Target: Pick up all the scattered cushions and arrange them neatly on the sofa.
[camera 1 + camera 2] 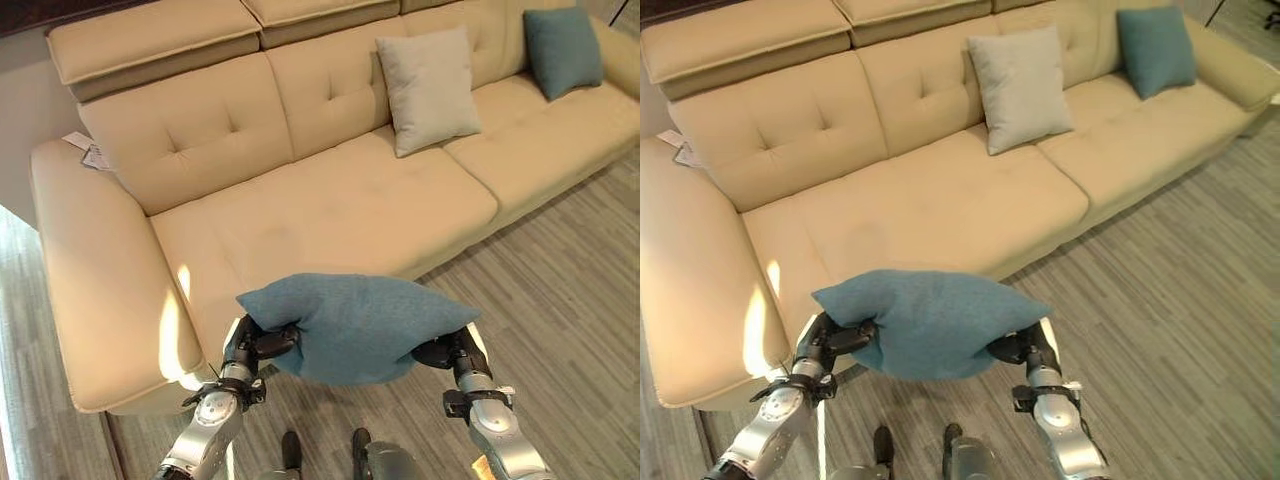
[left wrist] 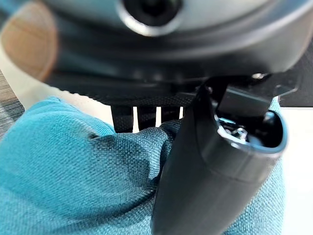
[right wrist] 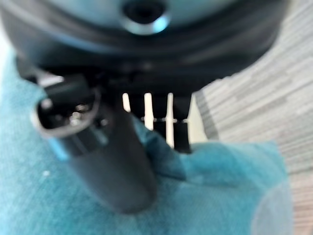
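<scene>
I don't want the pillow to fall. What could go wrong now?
The blue cushion is pinched only at its two ends, by the left hand and the right hand, so it might slip out and drop onto the floor. It also hangs in front of the sofa edge, so it could bump there when moved forward.

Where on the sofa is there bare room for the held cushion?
The left seat, between the sofa's left armrest and the grey cushion, is bare. Right of it, the teal cushion takes the far corner. Both hands grip the blue cushion.
</scene>
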You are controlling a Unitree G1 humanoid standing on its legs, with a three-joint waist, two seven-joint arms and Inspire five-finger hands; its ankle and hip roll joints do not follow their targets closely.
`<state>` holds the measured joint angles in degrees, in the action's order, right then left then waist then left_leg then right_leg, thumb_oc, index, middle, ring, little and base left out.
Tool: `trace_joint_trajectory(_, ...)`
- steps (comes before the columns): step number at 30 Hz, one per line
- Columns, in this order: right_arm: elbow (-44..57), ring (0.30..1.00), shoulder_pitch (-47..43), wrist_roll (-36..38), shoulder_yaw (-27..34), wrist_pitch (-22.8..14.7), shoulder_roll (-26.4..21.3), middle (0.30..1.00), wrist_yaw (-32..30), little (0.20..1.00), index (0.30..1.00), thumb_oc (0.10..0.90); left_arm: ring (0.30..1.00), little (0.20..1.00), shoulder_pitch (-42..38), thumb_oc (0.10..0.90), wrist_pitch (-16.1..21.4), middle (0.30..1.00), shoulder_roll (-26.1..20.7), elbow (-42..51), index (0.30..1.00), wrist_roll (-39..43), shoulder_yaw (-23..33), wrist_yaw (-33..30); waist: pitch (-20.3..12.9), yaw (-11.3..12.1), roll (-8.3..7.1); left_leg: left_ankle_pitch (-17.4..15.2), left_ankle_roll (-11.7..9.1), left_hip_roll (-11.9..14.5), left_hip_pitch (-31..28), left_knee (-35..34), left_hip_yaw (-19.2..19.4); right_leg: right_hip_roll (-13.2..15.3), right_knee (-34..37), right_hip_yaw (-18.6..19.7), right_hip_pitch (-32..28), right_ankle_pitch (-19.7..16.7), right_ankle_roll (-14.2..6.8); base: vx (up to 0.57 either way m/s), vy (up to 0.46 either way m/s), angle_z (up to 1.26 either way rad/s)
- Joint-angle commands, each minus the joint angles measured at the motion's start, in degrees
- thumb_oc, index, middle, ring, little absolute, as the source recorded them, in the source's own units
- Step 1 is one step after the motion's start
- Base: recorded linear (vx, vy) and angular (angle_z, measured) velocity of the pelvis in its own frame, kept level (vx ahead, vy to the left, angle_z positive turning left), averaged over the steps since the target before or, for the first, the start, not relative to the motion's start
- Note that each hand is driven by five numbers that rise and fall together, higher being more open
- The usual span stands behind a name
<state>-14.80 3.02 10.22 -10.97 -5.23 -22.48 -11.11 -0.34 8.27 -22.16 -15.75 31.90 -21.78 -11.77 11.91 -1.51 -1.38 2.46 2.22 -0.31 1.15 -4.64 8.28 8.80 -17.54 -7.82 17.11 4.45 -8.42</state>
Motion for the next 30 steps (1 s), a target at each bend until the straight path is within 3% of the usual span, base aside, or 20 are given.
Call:
trace_joint_trajectory(1, 10.8, 0.3, -6.13, -0.48, -3.11, -7.52, 1.98, 0.3, 3.19, 0.3, 0.3, 0.4, 0.3, 0.3, -5.59, 0.4, 6.43, 0.3, 4.23, 8.45, 0.3, -1.98, -2.77, 5.57, -4.23, 0.29, 0.93, -8.23, -0.92, -0.76, -0.8, 5.2, -4.84, -2.12, 7.23, -1.03, -3.46, -3.95, -0.81, 0.19, -0.154, -0.19)
trace_joint_trajectory(2, 10.75, 0.3, -5.75, -0.32, -2.85, -7.72, 2.2, 0.3, 3.41, 0.3, 0.3, 0.4, 0.3, 0.3, -5.32, 0.4, 6.79, 0.3, 4.57, 7.88, 0.3, -2.06, -2.32, 5.82, -4.9, -0.01, 0.43, -9.62, -1.34, -1.03, -1.61, 6.28, -5.82, -3.19, 8.79, 1.09, -4.21, -4.22, -0.62, 0.19, -0.175, 0.2)
trace_joint_trajectory(5, 10.7, 0.3, -4.54, 0.2, -1.97, -7.9, 1.86, 0.3, 3.2, 0.3, 0.3, 0.4, 0.3, 0.3, -4.62, 0.4, 6.88, 0.3, 5.49, 7.66, 0.3, -1.55, -1.99, 5.96, -5.66, 0.04, -0.1, -10.97, -3.35, -1.07, -1.27, 11.12, -6.46, -3.52, 11.93, -0.7, -8.41, -4.09, 0.6, 0.19, -0.216, 0.62)
trace_joint_trajectory(8, 11.04, 0.3, -3.96, 1.46, -0.65, -7.91, 0.74, 0.3, 2.82, 0.3, 0.3, 0.4, 0.3, 0.3, -4.95, 0.4, 6.49, 0.3, 6.35, 6.94, 0.3, -0.82, -2.06, 6.34, -4.7, -0.08, -0.74, -8.43, -5.81, 0.73, 5.18, 24.54, -4.67, -3.39, 15.67, -3.17, -12.87, -3.82, 2.45, 0.07, -0.188, 0.47)
trace_joint_trajectory(9, 11.05, 0.3, -3.96, 1.47, -0.65, -7.91, 0.73, 0.3, 2.83, 0.3, 0.3, 0.4, 0.3, 0.3, -4.96, 0.4, 6.49, 0.3, 6.36, 6.94, 0.3, -0.82, -2.06, 6.35, -4.72, -0.12, -0.66, -8.56, -5.83, 0.81, 5.37, 24.83, -4.74, -3.47, 15.76, -3.24, -12.88, -3.88, 2.47, 0.03, -0.088, 0.35)
trace_joint_trajectory(14, 11.33, 0.3, -3.13, 1.28, 0.21, -7.48, 0.27, 0.3, 2.76, 0.3, 0.3, 0.4, 0.3, 0.3, -5.6, 0.4, 5.72, 0.3, 6.94, 6.06, 0.3, -1.15, -2.77, 6.97, -5.49, -0.06, -0.52, -9.26, -4.62, -0.08, 8.03, 18.73, -2.78, -3.68, 19.03, -4.31, -15.51, -2.99, 2.2, 0.16, -0.047, 0.07)
trace_joint_trajectory(15, 11.2, 0.3, -2.98, 1.24, 0.61, -7.32, 0.15, 0.3, 2.24, 0.3, 0.3, 0.4, 0.3, 0.3, -6.46, 0.4, 5.47, 0.3, 7.12, 5.79, 0.3, -1.62, -3.25, 7.06, -5.59, -0.18, -0.11, -6.03, -4.65, 0.1, 10.54, 14.95, -0.53, -4.5, 20.12, -4.76, -16.61, -2.51, 2.07, 0.15, -0.003, 0.09)
trace_joint_trajectory(17, 11.0, 0.3, -2.98, 1.05, 0.87, -7.17, 0.18, 0.3, 1.74, 0.3, 0.3, 0.4, 0.3, 0.3, -6.91, 0.4, 5.33, 0.3, 7.27, 5.76, 0.3, -2.16, -3.5, 6.83, -5.39, 0.2, 0.25, -2.99, -5.13, 0.12, 12.33, 11.8, 0.89, -5.55, 20.74, -4.73, -17.61, -1.79, 2.15, 0.14, -0.002, 0.2)
trace_joint_trajectory(19, 10.8, 0.3, -2.88, 0.94, 1.01, -7.03, 0.4, 0.3, 1.47, 0.3, 0.3, 0.4, 0.3, 0.3, -6.71, 0.4, 5.21, 0.3, 7.32, 5.82, 0.3, -2.35, -3.57, 6.65, -5.32, 0.46, 0.47, -2.35, -5.17, 0.24, 12.83, 11.17, 0.96, -6.02, 20.54, -4.53, -18.02, -1.1, 2.35, 0.11, 0.011, 0.13)
trace_joint_trajectory(26, 10.27, 0.3, -2.8, -0.09, -0.2, -6.7, 1.93, 0.3, 2.58, 0.3, 0.3, 0.4, 0.3, 0.3, -4.63, 0.4, 5.26, 0.3, 6.21, 7.28, 0.3, -2.23, -2.58, 6.28, -6.94, 1.29, -0.18, -4.29, -3.22, -0.43, 9.03, 9.91, 0.91, -5.15, 17.42, -2.88, -20.06, 1.52, 1.99, 0.23, 0.107, -0.18)
trace_joint_trajectory(28, 10.03, 0.3, -3.38, -0.42, -0.65, -6.69, 2.55, 0.3, 2.96, 0.3, 0.3, 0.4, 0.3, 0.3, -4.63, 0.4, 5.28, 0.3, 5.73, 7.66, 0.3, -2.37, -2.19, 6.16, -7.38, 1.89, -0.18, -5.03, -2.16, -0.93, 7.57, 9.11, 1.31, -4.1, 13.4, -2.78, -19.48, 1.86, 1.1, 0.16, 0.173, -0.17)
trace_joint_trajectory(30, 10.11, 0.3, -4.19, -1.3, -0.86, -6.54, 2.83, 0.3, 3.36, 0.3, 0.3, 0.4, 0.3, 0.3, -4.03, 0.4, 5.53, 0.3, 4.58, 8.75, 0.3, -2.43, -1.13, 5.8, -6.8, 1.95, 0.16, -5.39, -0.63, -1.41, 4.98, 7.58, 0.84, -2.1, 2.45, -2.78, -15.07, -0.58, -1.34, 0.15, 0.18, -0.27)
